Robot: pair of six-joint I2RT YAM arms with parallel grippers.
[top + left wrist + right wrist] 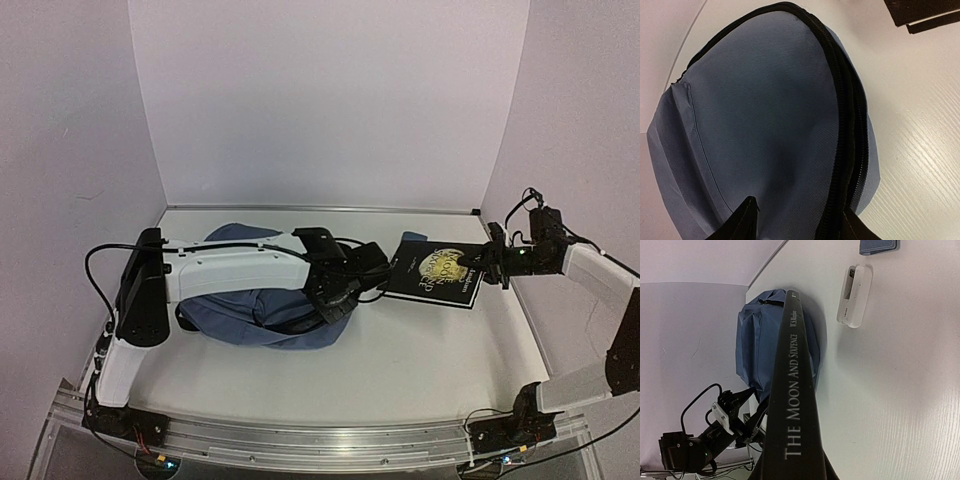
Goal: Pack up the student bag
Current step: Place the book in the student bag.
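Observation:
The student bag (232,315) is slate-blue and lies flat at left centre under my left arm. It fills the left wrist view (765,110), with its dark zipper (842,115) running down the right side. My left gripper (345,290) is over the bag's right end. Its two fingertips (747,220) stand apart, astride the fabric and zipper edge. My right gripper (478,262) is shut on a black book (435,268) titled "The Moon and Sixpence" (795,405). It holds the book just right of the bag, spine pointing at the bag (757,340).
A white oblong case (855,295) and a blue item (879,246) lie on the table in the right wrist view. Walls close the table on the back, left and right. The left arm's links and cables (230,265) cross above the bag.

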